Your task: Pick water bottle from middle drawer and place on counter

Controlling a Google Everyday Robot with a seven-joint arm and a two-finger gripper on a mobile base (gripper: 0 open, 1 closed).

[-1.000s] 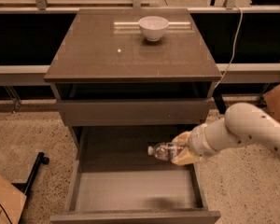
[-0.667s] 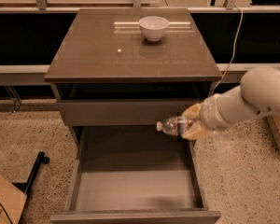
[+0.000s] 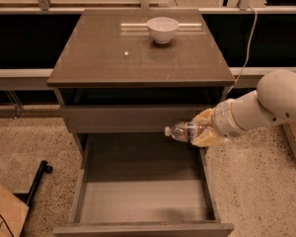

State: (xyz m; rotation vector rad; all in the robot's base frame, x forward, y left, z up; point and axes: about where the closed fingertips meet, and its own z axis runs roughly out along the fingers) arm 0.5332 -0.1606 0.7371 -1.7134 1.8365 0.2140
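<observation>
My gripper (image 3: 202, 130) is shut on the water bottle (image 3: 182, 131), a small clear plastic bottle with a white cap and a reddish label. It holds the bottle lying sideways, cap to the left, above the right side of the open middle drawer (image 3: 143, 201), level with the closed drawer front above it. My white arm (image 3: 266, 102) reaches in from the right. The glossy grey-brown counter (image 3: 113, 58) lies higher, behind the bottle. The drawer floor shows nothing on it.
A white bowl (image 3: 163, 28) stands at the back of the counter by a pale strip (image 3: 133, 27). A cardboard box (image 3: 5, 211) and a black bar (image 3: 37, 179) sit on the speckled floor at left. A cable (image 3: 246, 38) hangs at the right.
My gripper has lifted the water bottle out of the drawer, up and slightly right, from near the drawer floor to the height of the upper drawer front.
</observation>
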